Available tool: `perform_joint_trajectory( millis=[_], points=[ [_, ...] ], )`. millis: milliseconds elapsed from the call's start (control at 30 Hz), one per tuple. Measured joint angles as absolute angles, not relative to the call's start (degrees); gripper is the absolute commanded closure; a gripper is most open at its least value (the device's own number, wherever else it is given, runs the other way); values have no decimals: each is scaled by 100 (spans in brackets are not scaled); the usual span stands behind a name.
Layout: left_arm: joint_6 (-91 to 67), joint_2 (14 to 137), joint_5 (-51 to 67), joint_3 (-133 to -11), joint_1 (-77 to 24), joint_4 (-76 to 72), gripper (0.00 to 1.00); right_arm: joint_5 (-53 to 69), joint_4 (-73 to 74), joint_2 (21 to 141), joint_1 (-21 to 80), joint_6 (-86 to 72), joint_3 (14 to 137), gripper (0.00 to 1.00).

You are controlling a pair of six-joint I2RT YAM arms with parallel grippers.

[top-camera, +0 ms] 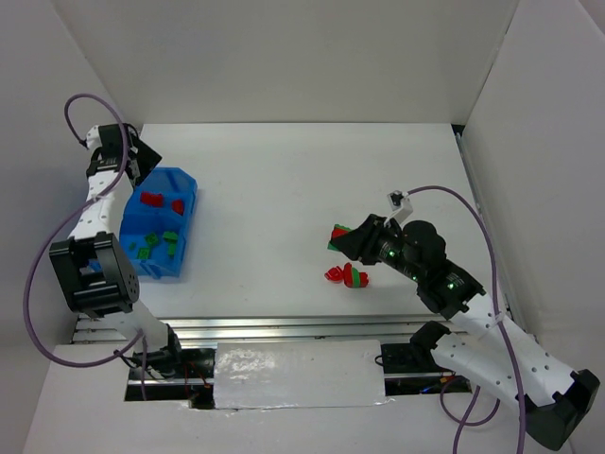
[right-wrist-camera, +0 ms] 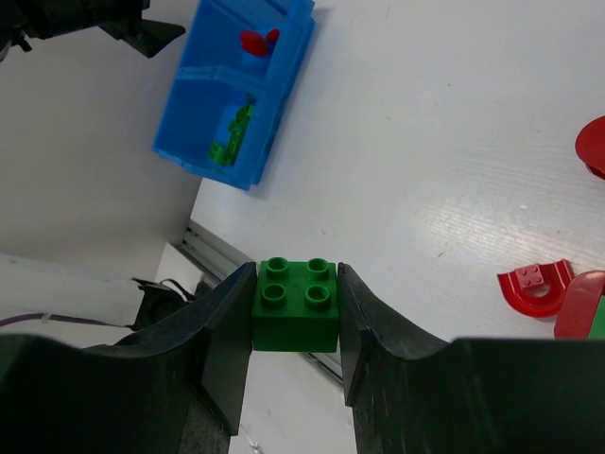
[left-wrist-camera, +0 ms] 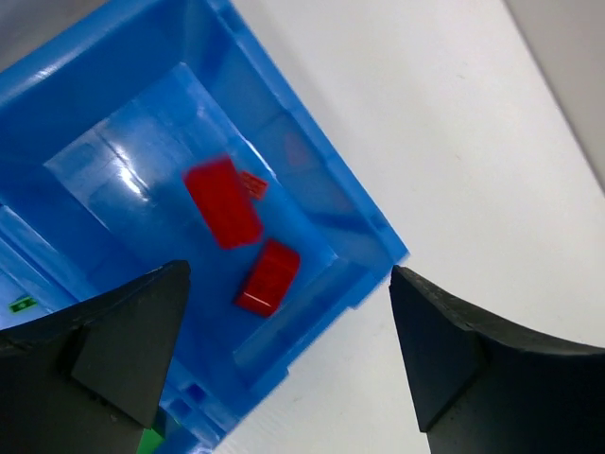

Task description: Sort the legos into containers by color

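Note:
The blue bin [top-camera: 185, 219] stands at the left, split into two compartments. Its far compartment holds red legos [top-camera: 151, 200], the near one green legos [top-camera: 159, 244]. My left gripper [top-camera: 138, 161] hangs open over the far compartment; in the left wrist view two red bricks [left-wrist-camera: 223, 201] lie on the bin floor [left-wrist-camera: 123, 165] below the empty left gripper [left-wrist-camera: 288, 274]. Right of centre, my right gripper [right-wrist-camera: 295, 272] is shut on a green four-stud brick [right-wrist-camera: 295, 317], held above the table. Loose red and green legos [top-camera: 346, 274] lie just in front of the right gripper [top-camera: 348, 238].
A red arch piece [right-wrist-camera: 535, 288] and other red pieces [right-wrist-camera: 594, 147] lie on the white table at the right. White walls close in the table at the left, back and right. A metal rail [top-camera: 284, 329] runs along the near edge.

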State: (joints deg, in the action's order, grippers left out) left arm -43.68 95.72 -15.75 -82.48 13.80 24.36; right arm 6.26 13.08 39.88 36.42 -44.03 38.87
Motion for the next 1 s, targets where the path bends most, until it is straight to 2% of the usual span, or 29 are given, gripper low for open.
perform_joint_trajectory(
  millis=[100,200,300,467,700,900,1000],
  points=[
    [-4211,8976,-952,-7699,1288,1931,1,740,1439,4053,3607,-4451,4053,98],
    [-3850,7782,49,-6455,738,565,0,1166,1522,4204,3398,-4512,4366,98],
    [-3118,6600,1269,-5288,-738,-884,1,2014,1529,4303,2961,-4554,4687,99],
    [-1730,5441,2565,-4639,-3391,-1964,0,3651,1426,4307,2257,-4757,4978,100],
    [126,5142,2241,-4941,-5625,-1883,0,5330,1011,4416,2180,-5347,4923,100],
    [1417,5651,1013,-5111,-6997,-1398,1,5854,947,4217,2180,-5677,4915,100],
    [1855,5946,609,-5275,-7271,-1221,4,5929,1055,4071,2165,-5712,4912,100]
  ],
)
